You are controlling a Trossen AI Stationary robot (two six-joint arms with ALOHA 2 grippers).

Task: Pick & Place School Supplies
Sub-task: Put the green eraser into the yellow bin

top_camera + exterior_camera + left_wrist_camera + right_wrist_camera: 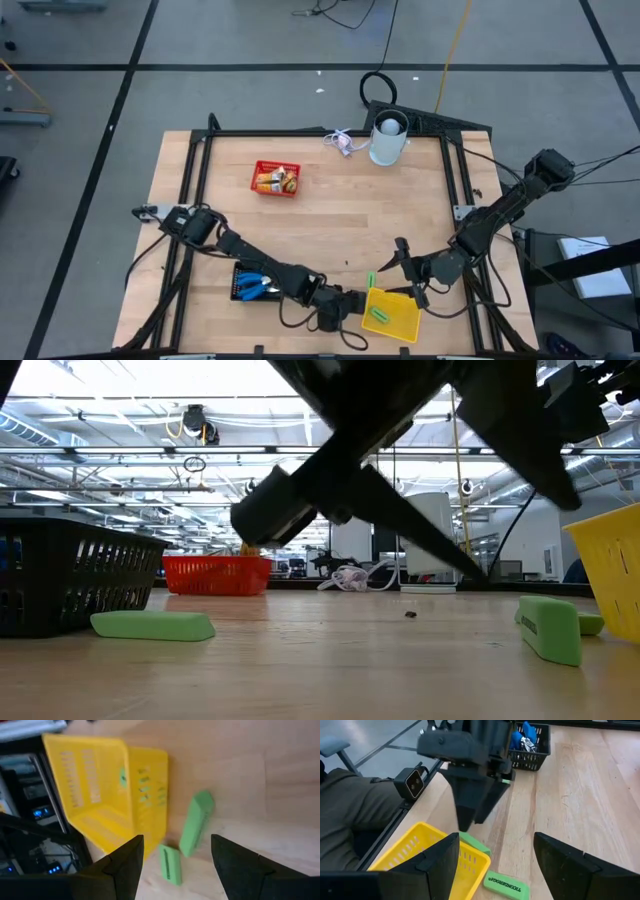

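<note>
While both arms crowd the table's front edge by the yellow basket [392,314], the step in hand looks like collecting the loose green bars into it.

L gripper [175,865]: fingers spread wide, nothing between them, sitting just beside the basket's left side. Ahead of it lie a long green bar [196,822] and a shorter green bar [170,864], both on the wood right by the basket wall. R gripper [495,870]: also wide open and empty, at the basket's back-right side.

Other supplies: one green bar [380,316] already in the yellow basket; blue-handled scissors [256,286] in the black basket [238,292] near the front-left; yellow-orange sticks [276,181] in the red basket [256,172] toward the back-left.

To do it well, imo: only one arm goes in, since the two are v. close and could clash. Line fingers across the bar's narrow width, not lengthwise. Come down w/o nudging the basket wall, as it's light and prob slides. Lift clear of the rim before moving over, then release low inside.
</note>
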